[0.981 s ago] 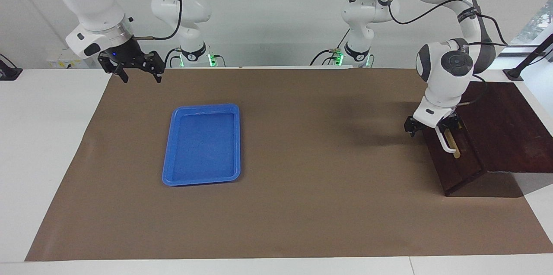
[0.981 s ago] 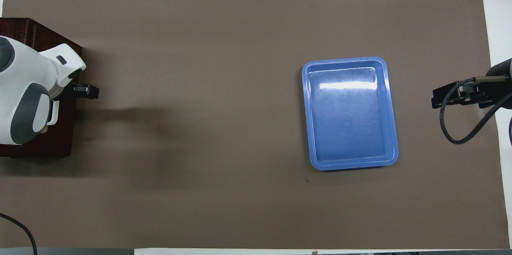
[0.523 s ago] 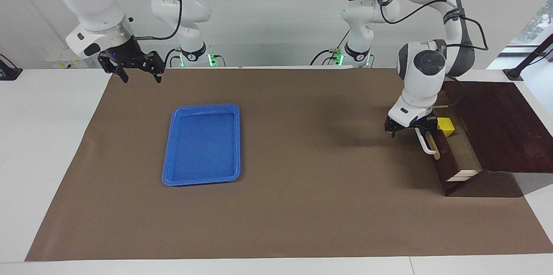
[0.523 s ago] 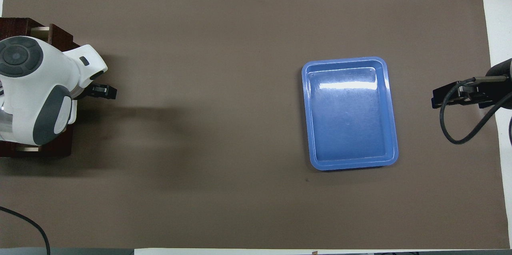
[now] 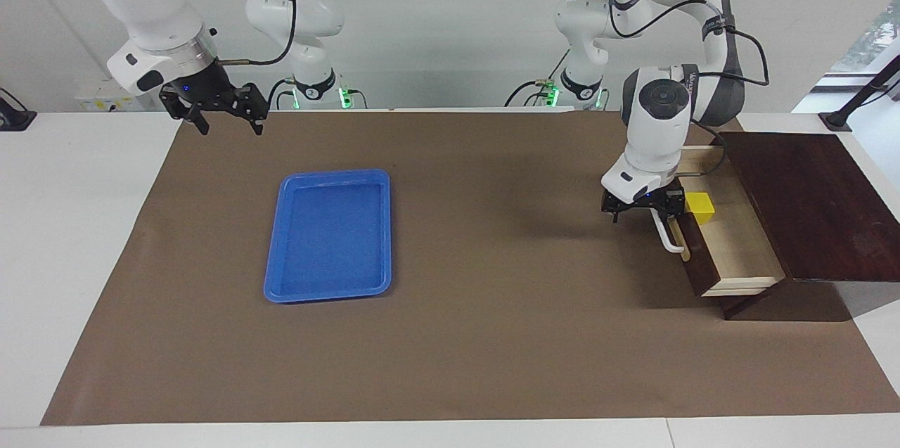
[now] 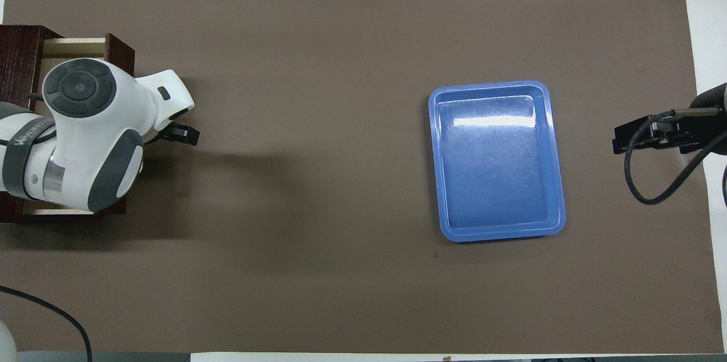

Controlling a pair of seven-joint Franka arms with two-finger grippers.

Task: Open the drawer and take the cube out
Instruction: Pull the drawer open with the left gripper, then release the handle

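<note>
The dark brown drawer (image 5: 692, 259) stands pulled well out of its dark wooden box (image 5: 808, 202) at the left arm's end of the table, showing its pale interior (image 5: 742, 244). A small yellow cube (image 5: 700, 208) lies inside, next to the front panel, near the middle of its length. My left gripper (image 5: 643, 214) is open and low at the white bar handle (image 5: 668, 238), one finger hooked at its upper end. In the overhead view the left arm covers the cube and most of the drawer (image 6: 120, 46). My right gripper (image 5: 225, 122) waits open above the mat's edge.
An empty blue tray (image 5: 329, 235) lies on the brown mat (image 5: 492, 335) toward the right arm's end, seen as tray (image 6: 497, 160) from overhead. White tabletop borders the mat. The right gripper (image 6: 622, 140) hangs beside the tray, over the mat's edge.
The left gripper has moved toward the table's middle with the handle, sliding the drawer from shut to wide out. The cube came into sight. The right arm stayed still.
</note>
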